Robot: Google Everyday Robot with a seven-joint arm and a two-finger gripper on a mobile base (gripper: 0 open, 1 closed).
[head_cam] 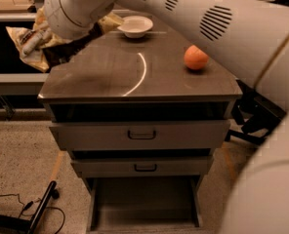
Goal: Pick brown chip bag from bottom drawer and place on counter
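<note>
Hovering at the far left corner of the counter (110, 77), the gripper (51, 39) is clamping the brown chip bag (28, 50); the crumpled bag is hanging in the air, mostly jutting past the counter's left edge. The white arm (208, 28) is reaching in from the right. An orange (196, 57) is sitting near the right edge, a white bowl (134, 26) at the back. The bottom drawer (144, 206) is standing pulled out beneath two handled drawers (142, 134)
</note>
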